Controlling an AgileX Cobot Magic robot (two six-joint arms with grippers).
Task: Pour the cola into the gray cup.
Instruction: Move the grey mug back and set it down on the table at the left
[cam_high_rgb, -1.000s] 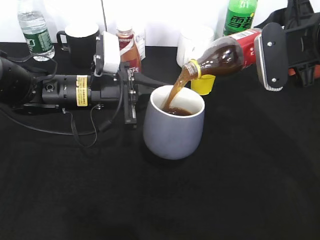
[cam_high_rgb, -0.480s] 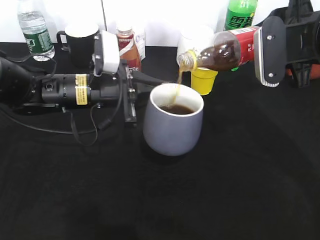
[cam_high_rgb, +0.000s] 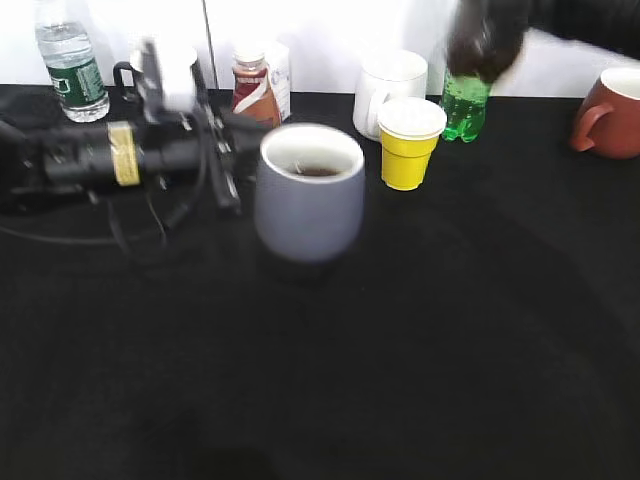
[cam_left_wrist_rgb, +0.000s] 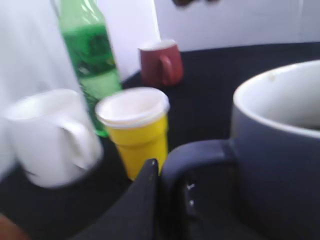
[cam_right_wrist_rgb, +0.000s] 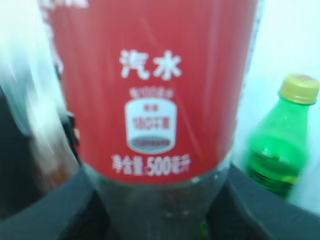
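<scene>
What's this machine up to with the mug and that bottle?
It has just poured cola into a cup. The left gripper holds the gray cup by its handle; dark liquid shows inside it. The right gripper grips the cola bottle, which appears as a blur at the top of the exterior view, away from the cup, so nothing is flowing now. A yellow cup, white mug and green bottle stand behind.
</scene>
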